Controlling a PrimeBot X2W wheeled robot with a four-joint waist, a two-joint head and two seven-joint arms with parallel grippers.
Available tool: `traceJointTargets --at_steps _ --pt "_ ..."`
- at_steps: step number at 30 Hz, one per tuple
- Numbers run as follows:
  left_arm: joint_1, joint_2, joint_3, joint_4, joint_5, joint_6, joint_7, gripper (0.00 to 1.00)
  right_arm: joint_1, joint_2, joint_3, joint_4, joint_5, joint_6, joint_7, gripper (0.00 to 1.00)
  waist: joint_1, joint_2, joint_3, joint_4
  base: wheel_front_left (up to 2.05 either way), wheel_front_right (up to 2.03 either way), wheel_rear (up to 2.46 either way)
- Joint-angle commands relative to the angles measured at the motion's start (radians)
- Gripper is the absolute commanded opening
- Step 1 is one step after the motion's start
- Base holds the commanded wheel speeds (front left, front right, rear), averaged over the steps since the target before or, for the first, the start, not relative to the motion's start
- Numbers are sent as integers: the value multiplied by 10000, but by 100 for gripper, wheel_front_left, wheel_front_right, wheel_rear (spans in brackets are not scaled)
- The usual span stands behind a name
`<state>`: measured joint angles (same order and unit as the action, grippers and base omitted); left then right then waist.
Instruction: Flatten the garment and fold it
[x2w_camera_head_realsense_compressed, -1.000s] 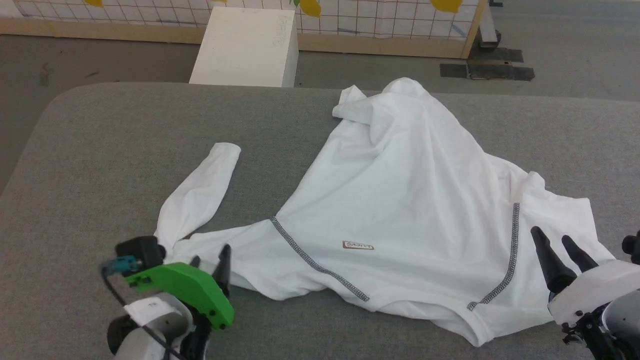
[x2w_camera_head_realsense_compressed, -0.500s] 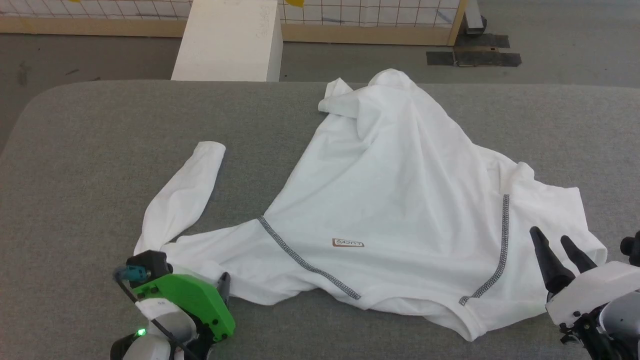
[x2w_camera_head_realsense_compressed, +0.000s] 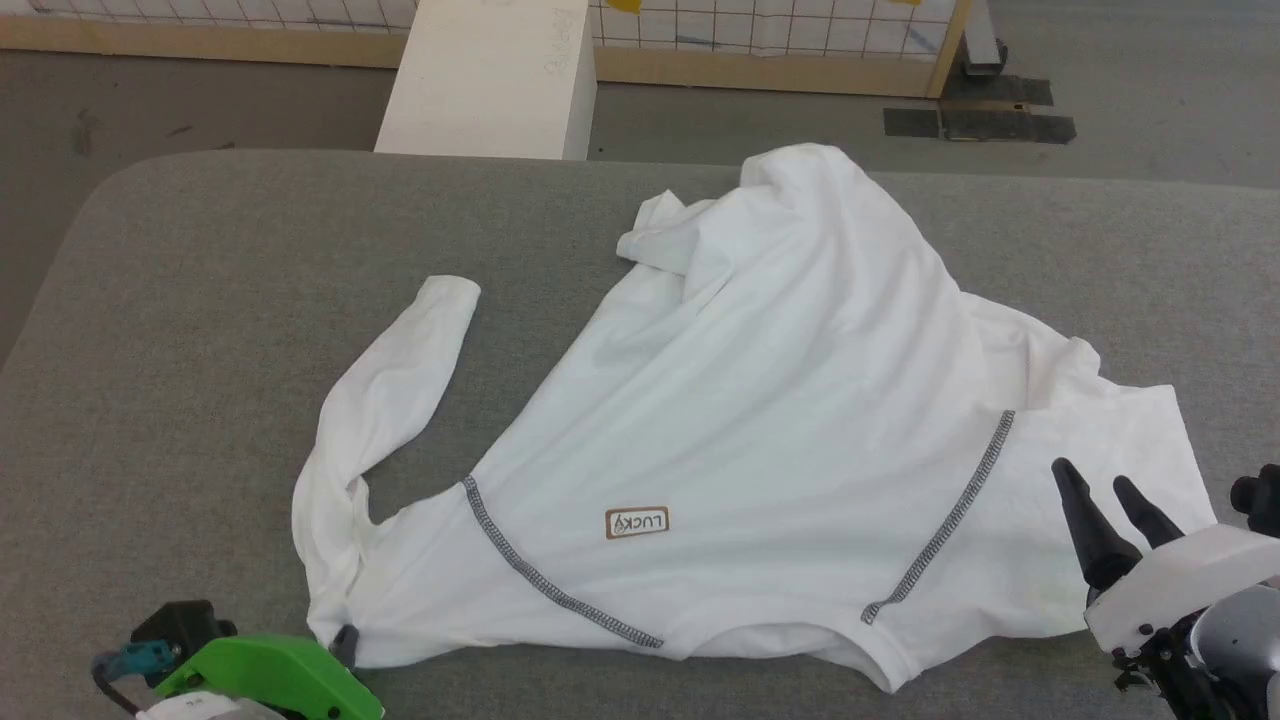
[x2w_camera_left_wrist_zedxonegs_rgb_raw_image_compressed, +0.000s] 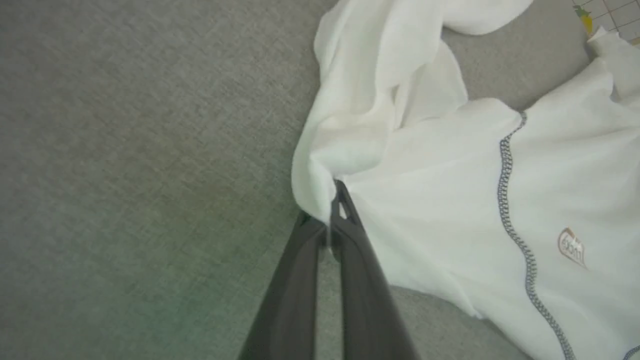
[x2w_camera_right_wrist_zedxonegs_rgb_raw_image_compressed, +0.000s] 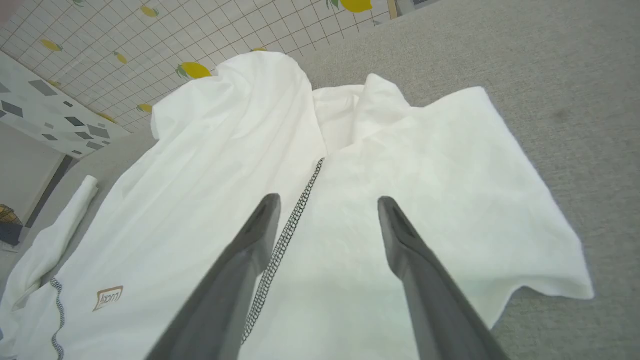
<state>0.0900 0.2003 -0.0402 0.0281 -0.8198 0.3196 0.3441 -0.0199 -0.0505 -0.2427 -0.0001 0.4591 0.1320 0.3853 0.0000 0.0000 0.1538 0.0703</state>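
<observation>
While left gripper (x2w_camera_left_wrist_zedxonegs_rgb_raw_image_compressed: 337, 199) pinches garment (x2w_camera_head_realsense_compressed: 800, 400) | right gripper (x2w_camera_head_realsense_compressed: 1090, 476) fingers apart

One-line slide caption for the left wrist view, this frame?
Left gripper shut on a bunched edge of the white garment, which lies on the grey fabric surface.

1. The garment (x2w_camera_head_realsense_compressed: 800, 400) is plain white, its seam stitching (x2w_camera_head_realsense_compressed: 940, 525) grey-speckled
2. The tabletop (x2w_camera_head_realsense_compressed: 200, 300) is flat grey
3. The box (x2w_camera_head_realsense_compressed: 490, 80) is off-white
4. The back panel (x2w_camera_right_wrist_zedxonegs_rgb_raw_image_compressed: 210, 30) shows a white grid with yellow lemons
</observation>
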Motion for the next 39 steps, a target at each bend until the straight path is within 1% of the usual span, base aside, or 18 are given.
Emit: traceJointTargets --at_steps 1,2,3,4,6,7,9,10,11,13,15,17,20,24,29,31,35,39 --pt "217 64 45 72 -60 148 80 0 -81 3 1 38 41 -13 -82 100 0 0 -23 83 0 0 0" --pt "270 31 78 97 -77 225 77 0 -76 3 -4 43 38 -13 -83 100 0 0 -25 119 0 0 0" --pt "268 -22 117 82 -125 228 30 47 -77 3 10 44 32 -13 -75 100 0 0 -29 140 0 0 0" --pt "204 -73 204 8 -149 191 -148 100 -78 3 28 49 19 -13 -64 100 0 0 -43 156 0 0 0" --pt "17 -75 363 -196 -92 48 -584 100 -92 3 50 54 14 -13 -49 100 0 0 -81 173 0 0 0" --pt "-136 23 426 -363 62 -126 -948 100 -101 3 66 53 7 -13 -43 100 0 0 -113 171 0 0 0" --pt "-428 350 375 -707 542 -671 -1734 100 -120 3 98 64 -4 -13 -29 100 0 0 -173 134 0 0 0" --pt "-555 404 395 -868 702 -870 -2144 100 -121 3 119 71 -9 -13 -21 100 0 0 -212 106 0 0 0" --pt "-667 560 298 -1031 1010 -1157 -2580 100 -113 3 139 77 -8 -13 -12 100 0 0 -258 73 0 0 0" --pt "-852 861 60 -1207 1749 -1500 -3365 100 -81 3 154 74 -6 -13 -4 100 0 0 -323 21 0 0 0" --pt "-1063 1165 -370 -1191 2509 -1810 -3872 100 -42 3 150 53 5 -13 -14 100 0 0 -373 -24 0 0 0" --pt "-1405 1235 -838 -1040 2940 -2044 -4027 100 -9 3 140 21 13 -13 -6 100 0 0 -389 -61 0 0 0" --pt "-2247 1306 -1520 -617 3302 -2364 -3591 100 1 3 132 -42 15 -13 15 100 0 0 -324 -141 0 0 0" --pt "-4061 1141 -2220 278 3317 -2906 -2670 100 -114 3 194 -161 24 -13 38 100 0 0 -39 -380 0 0 0" --pt "-6501 763 -3069 2347 3281 -3544 -1041 100 -384 3 452 -267 81 -13 61 100 0 0 566 -934 0 0 0" --pt "-7263 624 -3309 3282 3216 -3657 -213 100 -517 3 534 -255 126 -13 19 100 0 0 841 -1217 0 0 0" --pt "-8380 481 -3656 4729 3179 -3690 1313 100 -649 3 565 -210 180 -13 -123 100 0 0 1393 -1715 0 0 0" --pt "-8979 521 -3867 5554 3222 -3780 2013 100 -722 3 575 -119 231 -13 -276 100 0 0 1845 -2114 0 0 0"
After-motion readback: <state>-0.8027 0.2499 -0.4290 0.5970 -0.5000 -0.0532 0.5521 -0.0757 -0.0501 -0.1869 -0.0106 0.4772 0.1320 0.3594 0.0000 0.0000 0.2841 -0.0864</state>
